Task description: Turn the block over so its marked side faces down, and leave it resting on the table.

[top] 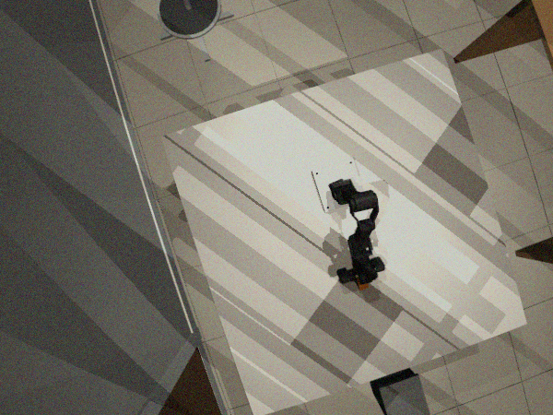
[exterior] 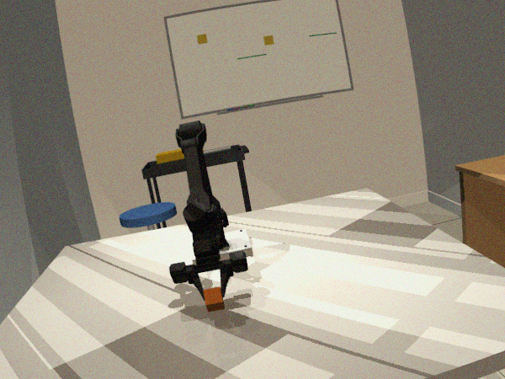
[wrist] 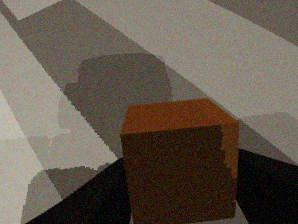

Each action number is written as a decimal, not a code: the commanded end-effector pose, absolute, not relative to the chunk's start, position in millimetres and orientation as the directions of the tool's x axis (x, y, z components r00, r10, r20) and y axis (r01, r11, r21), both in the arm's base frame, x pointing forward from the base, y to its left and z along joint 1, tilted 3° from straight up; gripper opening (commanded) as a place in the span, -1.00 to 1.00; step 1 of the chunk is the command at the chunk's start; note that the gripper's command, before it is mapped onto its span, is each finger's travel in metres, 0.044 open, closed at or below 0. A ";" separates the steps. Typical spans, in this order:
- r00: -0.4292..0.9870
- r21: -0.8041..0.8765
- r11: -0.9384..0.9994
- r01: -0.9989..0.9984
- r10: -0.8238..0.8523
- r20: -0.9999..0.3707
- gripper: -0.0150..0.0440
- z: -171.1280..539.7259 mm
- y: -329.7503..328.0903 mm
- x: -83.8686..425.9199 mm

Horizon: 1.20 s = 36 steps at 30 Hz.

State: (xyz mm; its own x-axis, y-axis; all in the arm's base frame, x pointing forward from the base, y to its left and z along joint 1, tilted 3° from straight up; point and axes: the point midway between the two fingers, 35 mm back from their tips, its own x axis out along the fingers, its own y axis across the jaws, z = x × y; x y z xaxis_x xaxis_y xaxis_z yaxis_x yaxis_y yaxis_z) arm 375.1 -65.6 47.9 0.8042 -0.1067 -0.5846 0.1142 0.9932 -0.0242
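Observation:
An orange block (top: 363,286) (exterior: 214,297) (wrist: 180,172) is held between the two black fingers. My gripper (top: 361,281) (exterior: 214,291) (wrist: 177,162) is shut on it and points down and forward. The block appears to be a little above the pale table (top: 258,138) (exterior: 337,271), with shadow below it in the exterior view. In the wrist view its upper face is orange and the face towards the camera is dark, with a lit strip at the right. No clear mark shows on the visible faces; the other faces are hidden.
The arm's white base plate (top: 322,186) (exterior: 241,241) is behind the gripper. Beyond the table are a blue stool (exterior: 148,214), a dark cart (exterior: 223,158) and a wooden cabinet (exterior: 484,210). Striped light and shadows cross the table.

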 end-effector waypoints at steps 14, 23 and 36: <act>0.897 -0.021 0.994 0.109 -0.108 -0.429 -0.49 45.4 -62.2 359.0; 0.900 -0.021 0.994 0.109 -0.108 -0.421 -0.49 46.0 -62.2 358.8; 0.900 -0.021 0.994 0.109 -0.108 -0.421 0.22 46.0 -62.2 358.8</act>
State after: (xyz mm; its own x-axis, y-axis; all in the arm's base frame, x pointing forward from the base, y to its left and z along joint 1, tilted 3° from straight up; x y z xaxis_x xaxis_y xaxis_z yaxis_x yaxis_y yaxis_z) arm 358.6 -62.8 45.4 0.8982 -0.1125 -0.4249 0.1120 0.9934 -0.0262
